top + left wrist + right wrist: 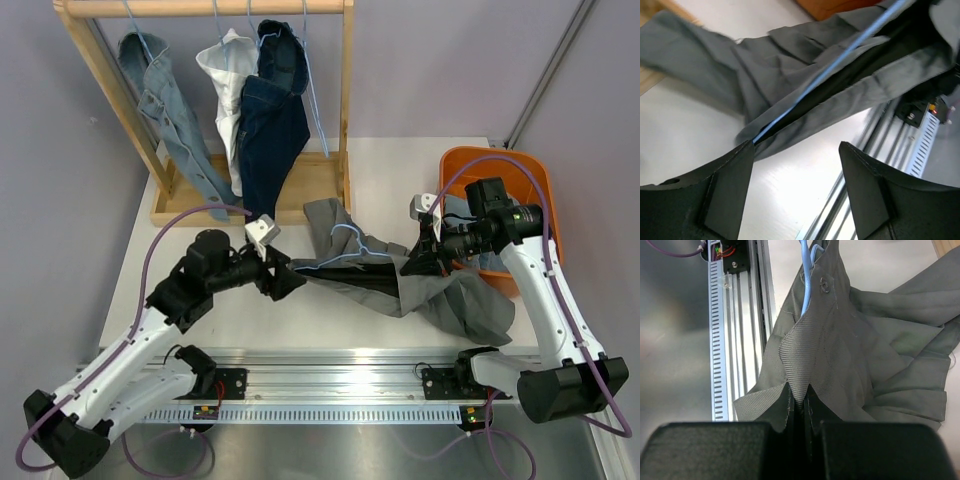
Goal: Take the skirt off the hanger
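Note:
The grey skirt (pixel 440 295) hangs from my right gripper over the table, with the light blue wire hanger (pixel 350 245) still threaded through its waist. My left gripper (pixel 287 281) stands open at the skirt's left end, holding nothing. In the left wrist view its fingers (pixel 735 175) flank bare table just short of the skirt (pixel 805 75) and the hanger's tip (pixel 840 55). My right gripper (pixel 415 262) is shut on a pinched fold of the skirt (pixel 840 340) near the waistband. The hanger (pixel 806 285) runs under the cloth ahead of the right gripper (pixel 799 400).
A wooden clothes rack (pixel 345 110) at the back left carries light jeans (pixel 175 120), a white shirt (pixel 228 80) and dark jeans (pixel 270 130). An orange bin (pixel 510 175) sits at the right, behind my right arm. A metal rail (pixel 330 385) runs along the near edge.

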Controlling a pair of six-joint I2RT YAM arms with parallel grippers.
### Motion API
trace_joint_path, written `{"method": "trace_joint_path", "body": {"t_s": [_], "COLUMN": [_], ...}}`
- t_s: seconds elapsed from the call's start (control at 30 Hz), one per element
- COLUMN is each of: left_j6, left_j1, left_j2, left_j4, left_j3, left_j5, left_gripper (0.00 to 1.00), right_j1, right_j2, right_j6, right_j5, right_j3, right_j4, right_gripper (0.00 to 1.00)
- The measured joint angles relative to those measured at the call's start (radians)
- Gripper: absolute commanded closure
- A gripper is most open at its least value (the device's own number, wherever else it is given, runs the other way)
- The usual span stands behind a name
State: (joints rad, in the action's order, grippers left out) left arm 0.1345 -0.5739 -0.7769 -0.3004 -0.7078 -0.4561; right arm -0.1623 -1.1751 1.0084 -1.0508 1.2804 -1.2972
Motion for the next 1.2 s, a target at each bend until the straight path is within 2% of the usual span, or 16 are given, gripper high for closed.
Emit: {"method": "trace_joint_path", "body": {"t_s": [0.1, 0.37, 0.47, 0.67, 0.73, 0.87, 0.9, 0.97, 1.03, 1.2], "left_j6": [-0.011, -0.022, -0.032, -0.048, -0.049, -0.068, -0.079, -0.089, -0.090, -0.089], "left_j1": [-0.079, -0.196, -0.245, -0.284, -0.284, -0.291, -0.297, -0.308, -0.309, -0.307], "left_j2": [-0.051, -0.205, -0.280, -0.363, -0.371, -0.374, -0.376, -0.377, -0.377, -0.369], "left_j4": [0.027, 0.093, 0.111, 0.152, 0.167, 0.159, 0.151, 0.130, 0.116, 0.101], "left_j3": [-0.034, -0.098, -0.148, -0.195, -0.195, -0.195, -0.195, -0.195, -0.195, -0.195], "left_j5": [0.000, 0.035, 0.056, 0.092, 0.094, 0.087, 0.079, 0.059, 0.048, 0.045], "left_gripper": [0.34, 0.39, 0.43, 0.70, 0.75, 0.96, 1.00, 1.00, 1.00, 1.00], "right_j1": [0.000, 0.000, 0.000, 0.005, 0.006, 0.008, 0.010, 0.015, 0.015, 0.008], "right_j2": [-0.007, -0.021, -0.021, -0.023, -0.023, -0.024, -0.026, -0.032, -0.038, -0.039], "right_j6": [0.022, 0.105, 0.119, 0.138, 0.140, 0.141, 0.141, 0.140, 0.140, 0.135], "right_j5": [-0.017, -0.051, -0.060, -0.057, -0.057, -0.058, -0.057, -0.056, -0.059, -0.084], "right_j3": [0.005, 0.008, 0.008, 0.008, 0.008, 0.008, 0.008, 0.008, 0.008, 0.011], "right_j4": [-0.023, -0.040, -0.043, -0.064, -0.070, -0.059, -0.056, -0.050, -0.047, -0.049], "right_gripper": [1.00, 1.00, 1.00, 1.00, 1.00, 1.00, 0.94, 0.84, 0.65, 0.47]}}
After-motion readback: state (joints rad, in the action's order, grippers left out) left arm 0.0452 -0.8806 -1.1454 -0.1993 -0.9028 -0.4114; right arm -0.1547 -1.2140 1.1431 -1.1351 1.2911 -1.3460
